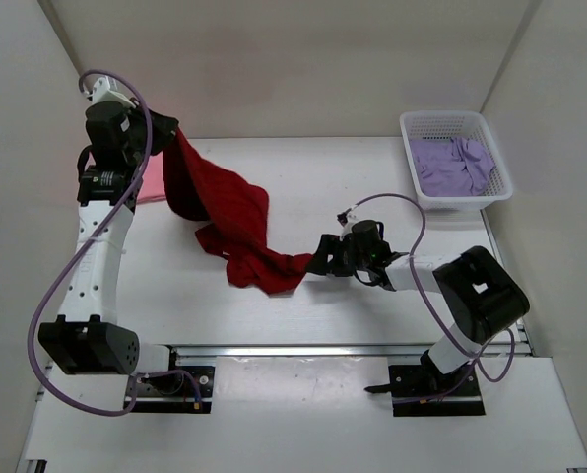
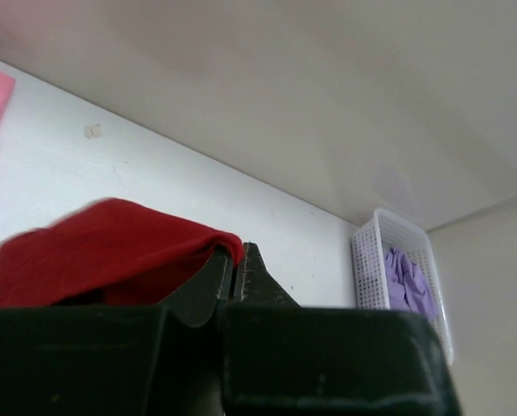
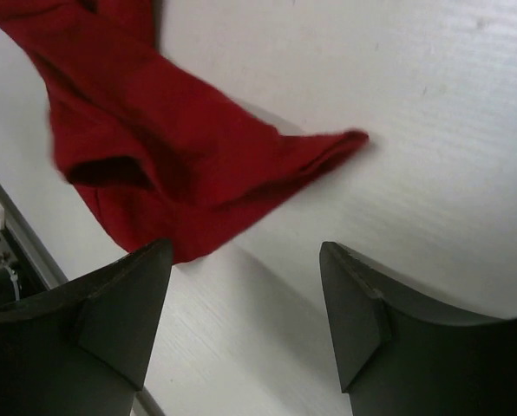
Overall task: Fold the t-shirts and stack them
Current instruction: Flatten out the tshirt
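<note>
The dark red t-shirt (image 1: 229, 222) hangs from my left gripper (image 1: 167, 130) at the back left and trails down onto the table toward the middle. In the left wrist view my left gripper (image 2: 234, 260) is shut on a fold of the red shirt (image 2: 111, 247). My right gripper (image 1: 321, 258) is open, low over the table, just right of the shirt's lower end (image 3: 180, 165), and holds nothing. The pink t-shirt (image 1: 152, 181) lies flat at the back left, mostly hidden behind the arm. The lavender t-shirt (image 1: 453, 166) lies crumpled in the basket.
The white mesh basket (image 1: 413, 128) stands at the back right, and also shows in the left wrist view (image 2: 371, 269). White walls enclose the table on three sides. A metal rail (image 1: 303, 350) runs along the near edge.
</note>
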